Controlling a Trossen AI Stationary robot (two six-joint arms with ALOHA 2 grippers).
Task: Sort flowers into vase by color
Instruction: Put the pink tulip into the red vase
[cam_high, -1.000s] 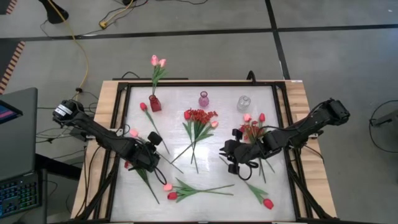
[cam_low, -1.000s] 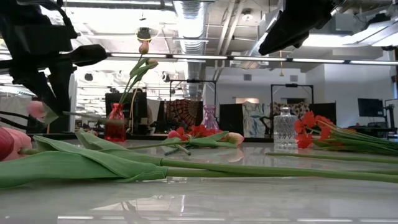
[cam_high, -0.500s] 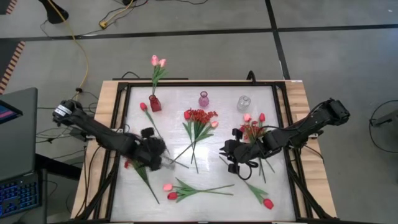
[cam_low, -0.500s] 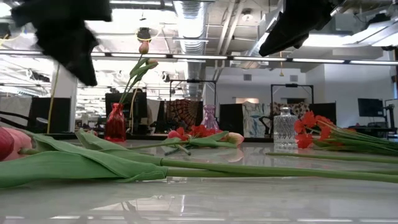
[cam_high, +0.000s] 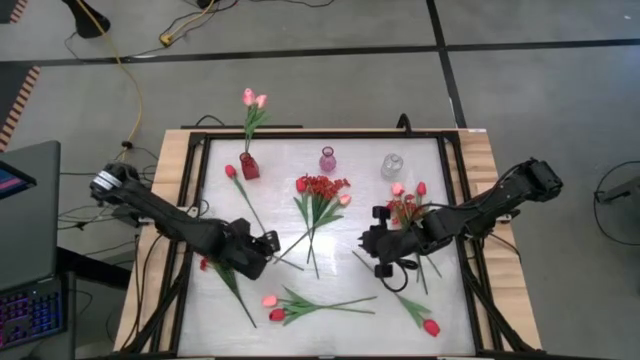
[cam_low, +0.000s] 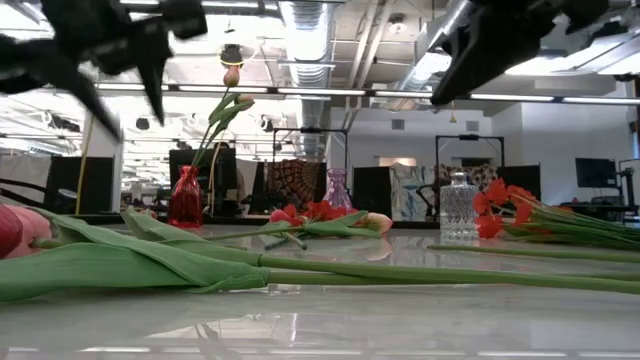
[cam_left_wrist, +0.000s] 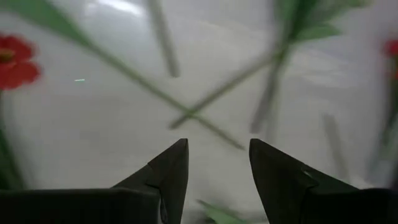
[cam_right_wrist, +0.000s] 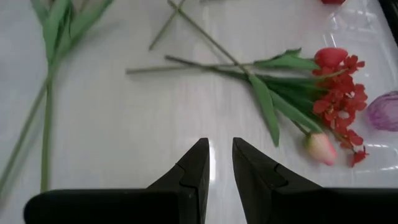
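Flowers lie scattered on the white table: a spray of red blossoms with a pink tulip (cam_high: 320, 190) in the middle, a second bunch (cam_high: 405, 210) at the right, and tulips (cam_high: 285, 308) near the front edge. Two pink tulips (cam_high: 253, 100) stand in the red vase (cam_high: 249, 166); the purple vase (cam_high: 327, 158) and clear vase (cam_high: 392, 165) stand beside it. My left gripper (cam_high: 268, 243) hangs open over crossed green stems (cam_left_wrist: 199, 112), nothing between its fingers. My right gripper (cam_high: 381, 264) hangs above bare table with a narrow gap between its fingers (cam_right_wrist: 220, 142), holding nothing.
A red tulip (cam_high: 232, 172) lies by its long stem left of the middle bunch. Another red tulip (cam_high: 430, 327) lies at the front right. A black frame (cam_high: 452, 200) runs round the white surface. Bare table (cam_high: 340, 265) shows between the two grippers.
My left gripper has swung toward the table's right, turned, and opened; the pink bud seen at its fingers in the low view is no longer there. My right gripper has rolled about its own axis while staying in place.
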